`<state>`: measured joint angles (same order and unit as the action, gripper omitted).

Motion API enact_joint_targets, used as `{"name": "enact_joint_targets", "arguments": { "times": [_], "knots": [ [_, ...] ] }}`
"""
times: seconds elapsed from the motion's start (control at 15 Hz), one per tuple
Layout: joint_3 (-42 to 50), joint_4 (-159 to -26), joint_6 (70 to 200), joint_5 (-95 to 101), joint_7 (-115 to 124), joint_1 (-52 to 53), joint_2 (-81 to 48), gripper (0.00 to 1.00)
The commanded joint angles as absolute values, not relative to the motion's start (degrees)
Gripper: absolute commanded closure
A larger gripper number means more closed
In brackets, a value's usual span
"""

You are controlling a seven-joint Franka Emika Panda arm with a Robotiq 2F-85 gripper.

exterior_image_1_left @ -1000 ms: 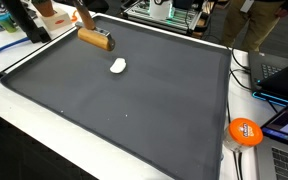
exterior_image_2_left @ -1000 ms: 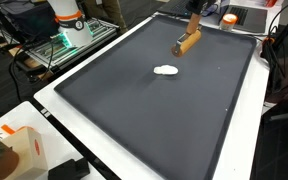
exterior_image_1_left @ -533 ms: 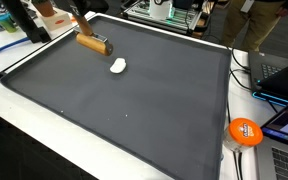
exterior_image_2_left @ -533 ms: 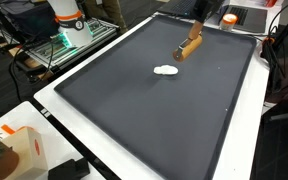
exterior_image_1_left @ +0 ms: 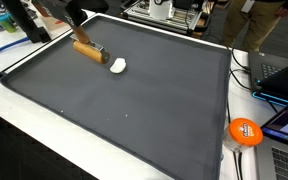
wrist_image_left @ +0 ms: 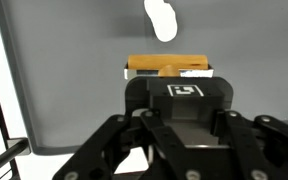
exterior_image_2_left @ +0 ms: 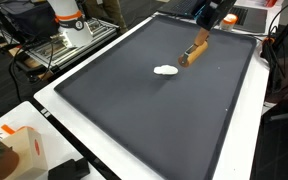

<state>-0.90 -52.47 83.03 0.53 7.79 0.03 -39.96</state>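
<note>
- Wrist view: the tool point(wrist_image_left: 170, 78) is clamped on a tan wooden roller point(wrist_image_left: 154, 63) with a pale metal edge. A small white oval lump point(wrist_image_left: 161, 18) lies beyond it.
- In the last second the roller has dropped and slid away from the lump, which has not moved. It is now held well above the mat, clear of the lump.
- Surface: a dark grey mat point(exterior_image_1_left: 134, 110) on a white bench point(exterior_image_1_left: 24, 112).
- Room: a jar with a round orange lid point(exterior_image_1_left: 245, 131) sits at the bench edge, with open laptops point(exterior_image_1_left: 284, 75) behind it.

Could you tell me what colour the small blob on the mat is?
White; the blob shows best in the wrist view.
</note>
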Motion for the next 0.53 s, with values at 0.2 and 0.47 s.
{"name": "enact_joint_targets", "arguments": {
  "times": [0.2,0.47],
  "knots": [
    [-0.7,-49.9,84.0,0.0,9.2,-0.4,-43.2,0.78],
    [-0.8,-46.5,81.9,0.0,9.4,-0.5,-46.4,0.78]
  ]
}}
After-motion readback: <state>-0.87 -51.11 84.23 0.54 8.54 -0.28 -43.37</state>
